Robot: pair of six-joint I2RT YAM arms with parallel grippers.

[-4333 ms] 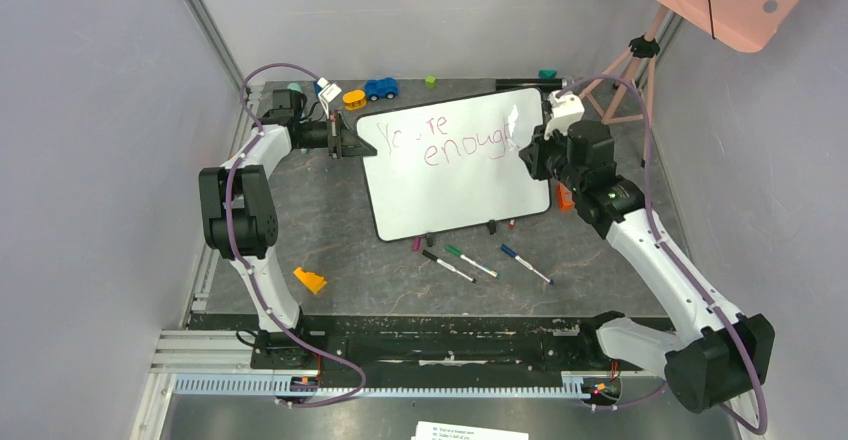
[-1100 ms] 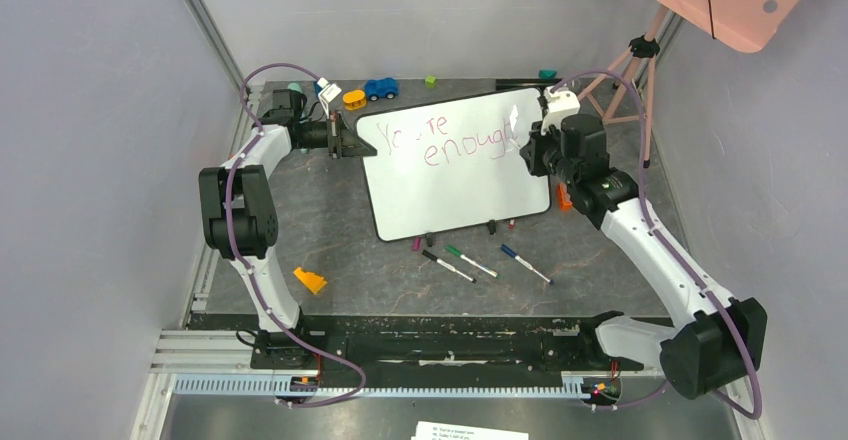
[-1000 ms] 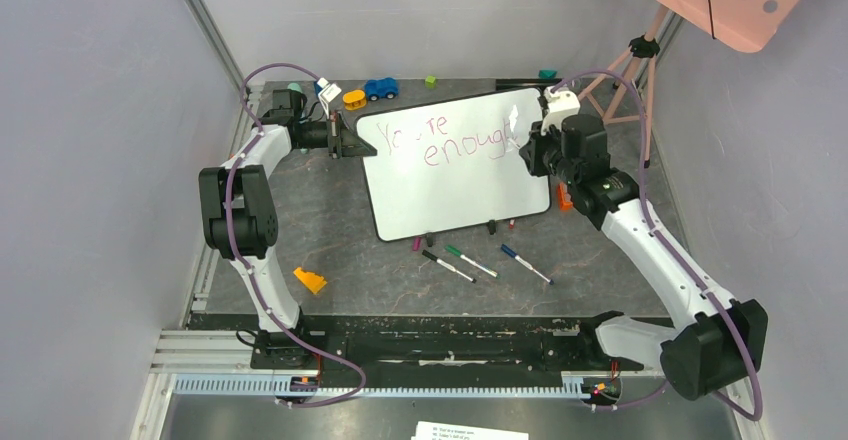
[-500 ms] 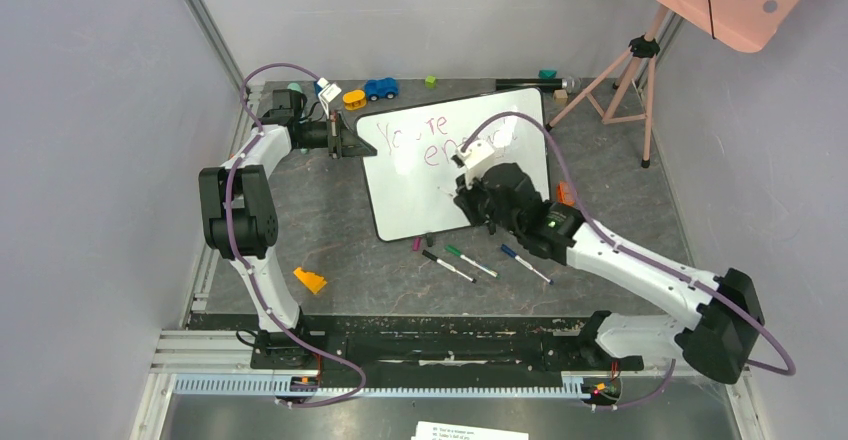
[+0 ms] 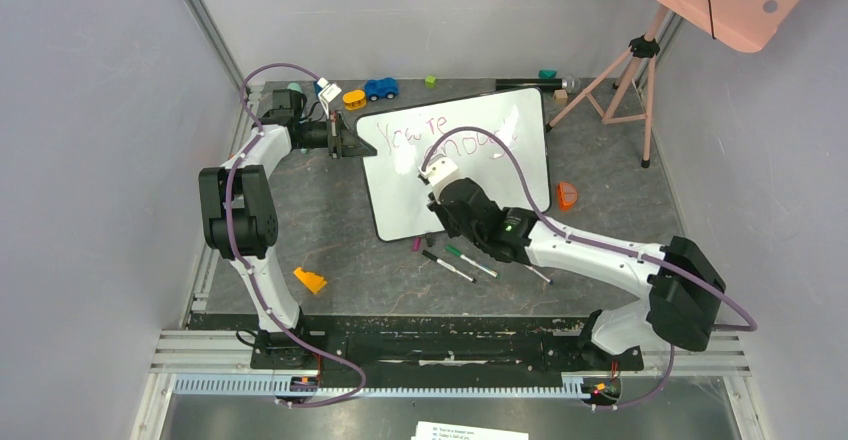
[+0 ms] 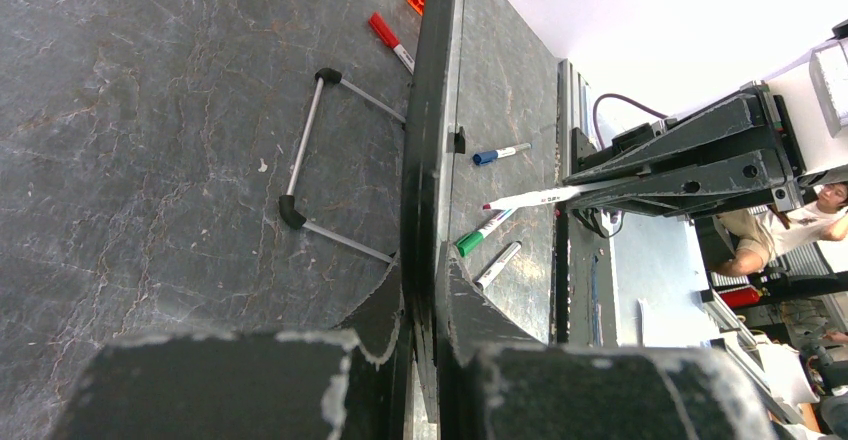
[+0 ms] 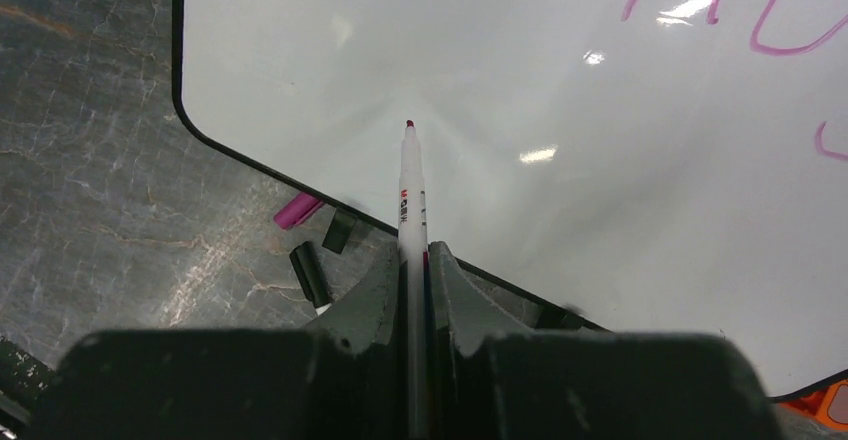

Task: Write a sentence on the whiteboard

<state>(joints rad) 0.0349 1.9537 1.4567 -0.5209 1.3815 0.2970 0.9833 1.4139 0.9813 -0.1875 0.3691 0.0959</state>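
Close to the arms, an orange wedge (image 5: 309, 280) lies on the dark table (image 5: 330, 210). A bit further on, a black marker (image 5: 448, 266) and a green marker (image 5: 470, 260) lie side by side, just in front of the whiteboard (image 5: 395, 195). Above them, the right gripper (image 7: 412, 260) has its fingers (image 7: 375, 290) pressed tight on a pink-tipped marker (image 7: 409, 180). The tip points at the bare lower left part of the board, and I cannot tell if it touches. The whiteboard stands tilted in the middle of the table. The sentence (image 5: 412, 136) runs along its top in pink. The left gripper (image 6: 420, 260) pinches the board's left edge, one finger on each side. Far back sit a blue toy car (image 5: 380, 88) and a little green block (image 5: 430, 81).
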